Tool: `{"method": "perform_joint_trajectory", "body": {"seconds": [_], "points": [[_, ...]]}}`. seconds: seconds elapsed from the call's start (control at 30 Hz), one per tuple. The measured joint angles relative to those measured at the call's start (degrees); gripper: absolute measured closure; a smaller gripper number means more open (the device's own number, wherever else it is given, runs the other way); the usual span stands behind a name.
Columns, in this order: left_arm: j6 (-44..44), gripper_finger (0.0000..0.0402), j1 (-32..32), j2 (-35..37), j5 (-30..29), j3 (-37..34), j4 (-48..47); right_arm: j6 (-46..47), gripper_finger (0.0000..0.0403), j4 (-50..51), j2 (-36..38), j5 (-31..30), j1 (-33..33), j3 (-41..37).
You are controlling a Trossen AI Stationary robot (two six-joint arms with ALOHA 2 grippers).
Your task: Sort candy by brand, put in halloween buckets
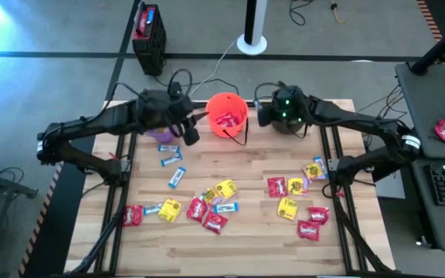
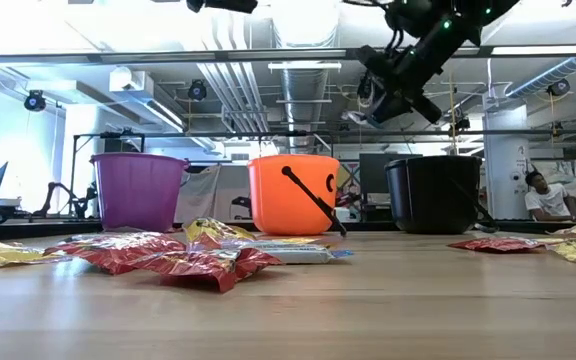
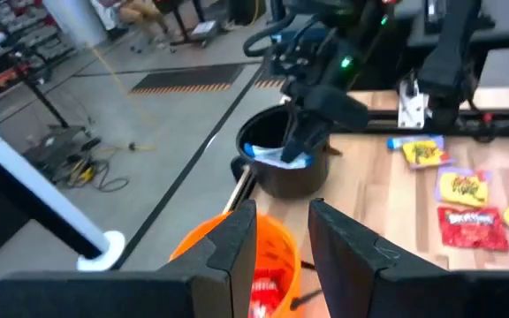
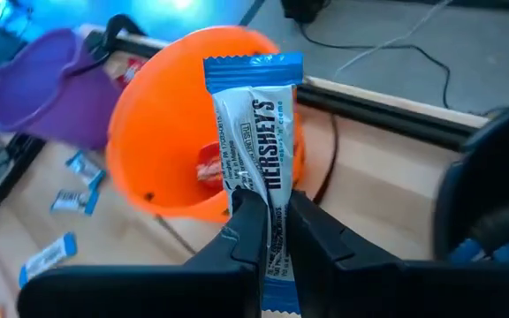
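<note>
Crinkled red and yellow wrapped candy packets (image 2: 183, 258) lie closest to the low camera, scattered across the pale wooden table (image 1: 246, 247). More red, yellow and blue-and-white packets are spread over the table's middle and right part in the high view, with three blue-and-white ones (image 1: 172, 162) lying near the left arm.

Behind them, along the far edge, stand three small round plastic pails in a row: a purple bucket (image 2: 136, 190), an orange bucket with a thin black handle (image 2: 293, 194), and a black bucket (image 2: 433, 194). The orange bucket already holds red packets (image 1: 226, 120).

The right gripper (image 4: 272, 225) hangs above the black bucket, its two dark fingers pinched on a blue-and-white Hershey's packet (image 4: 256, 146) that stands up between them. The left wrist view shows that packet dangling just over the black bucket's opening, where other blue-and-white wrappers lie inside.

The left gripper (image 3: 281, 234) hovers beside the orange bucket, between it and the purple one, with its fingers spread apart and nothing between them.

In the room beyond the table, a person in a white top (image 2: 543, 195) sits at the far right of the low view.
</note>
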State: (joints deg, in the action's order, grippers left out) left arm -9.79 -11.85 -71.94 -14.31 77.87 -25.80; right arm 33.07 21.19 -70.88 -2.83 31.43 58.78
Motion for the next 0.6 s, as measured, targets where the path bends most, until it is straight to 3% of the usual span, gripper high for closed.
{"method": "perform_joint_trajectory", "body": {"seconds": [0.23,0.33,0.47,0.6], "points": [[2.9,0.0311,-9.1,0.1,5.2,0.0,0.6,3.2,0.0376,4.9,-0.3,0.7,6.1,0.0],[3.1,0.0311,-12.2,-0.2,5.5,0.0,0.5,3.5,0.0376,10.7,0.2,-3.1,8.0,1.1],[2.7,0.0311,-15.7,-1.0,5.8,0.0,0.5,2.9,0.0376,21.3,0.2,-13.1,9.7,5.4],[2.8,0.0311,-18.7,-1.8,3.6,0.0,0.2,3.3,0.0375,27.1,-0.3,-14.7,10.5,8.9]]}}
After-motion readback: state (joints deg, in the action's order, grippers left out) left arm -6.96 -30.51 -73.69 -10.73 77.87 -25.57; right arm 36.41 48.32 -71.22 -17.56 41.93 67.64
